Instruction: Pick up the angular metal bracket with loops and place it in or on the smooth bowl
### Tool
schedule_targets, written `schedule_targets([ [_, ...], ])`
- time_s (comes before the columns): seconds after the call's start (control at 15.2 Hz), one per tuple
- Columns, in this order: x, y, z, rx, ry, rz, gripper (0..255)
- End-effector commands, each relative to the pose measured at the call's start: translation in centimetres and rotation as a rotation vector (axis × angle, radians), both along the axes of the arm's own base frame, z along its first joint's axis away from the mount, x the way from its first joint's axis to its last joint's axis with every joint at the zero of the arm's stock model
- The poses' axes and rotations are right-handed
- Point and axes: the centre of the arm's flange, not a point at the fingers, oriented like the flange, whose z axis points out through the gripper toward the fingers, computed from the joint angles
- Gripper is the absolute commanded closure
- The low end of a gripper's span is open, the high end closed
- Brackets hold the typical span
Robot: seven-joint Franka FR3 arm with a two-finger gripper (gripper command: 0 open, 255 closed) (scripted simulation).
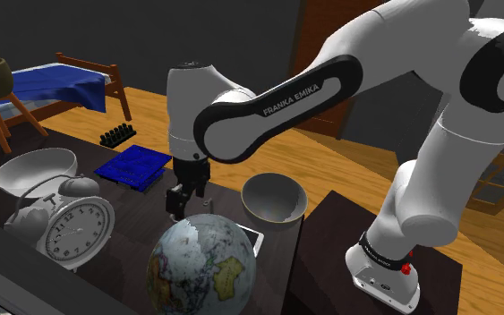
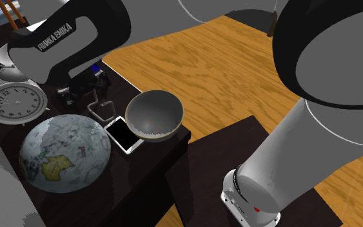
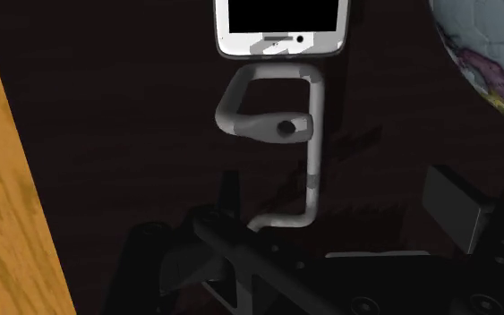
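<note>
Item: grey bent-rod metal bracket with loops (image 3: 313, 152), ungrasped.
All-black two-finger gripper (image 3: 303, 228) is hovering over it, fingers apart; centring advisable before closing.

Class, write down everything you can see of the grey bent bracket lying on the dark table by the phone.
The bracket is a thin grey rod, metal-looking, bent at angular corners. One end curls into a loop that finishes in a round eye. From the loop a straight run leads to a short hooked end. It lies flat on the dark table, with the loop right at the white phone, though contact is unclear. The hooked end lies by the open gripper, unclasped.
</note>
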Motion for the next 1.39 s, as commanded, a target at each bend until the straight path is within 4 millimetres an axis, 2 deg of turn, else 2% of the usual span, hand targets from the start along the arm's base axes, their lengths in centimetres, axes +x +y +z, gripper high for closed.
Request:
schedule_targets([
  [0.0,0.1,0.7,-1.0,0.001,0.000,0.005,0],
  [0.4,0.0,1.0,-3.9,0.001,0.000,0.005,0],
  [0.86,0.0,1.0,-3.9,0.001,0.000,0.005,0],
  [0.92,0.0,1.0,-3.9,0.001,0.000,0.005,255],
  [1.32,0.0,1.0,-3.9,0.001,0.000,0.005,255],
])
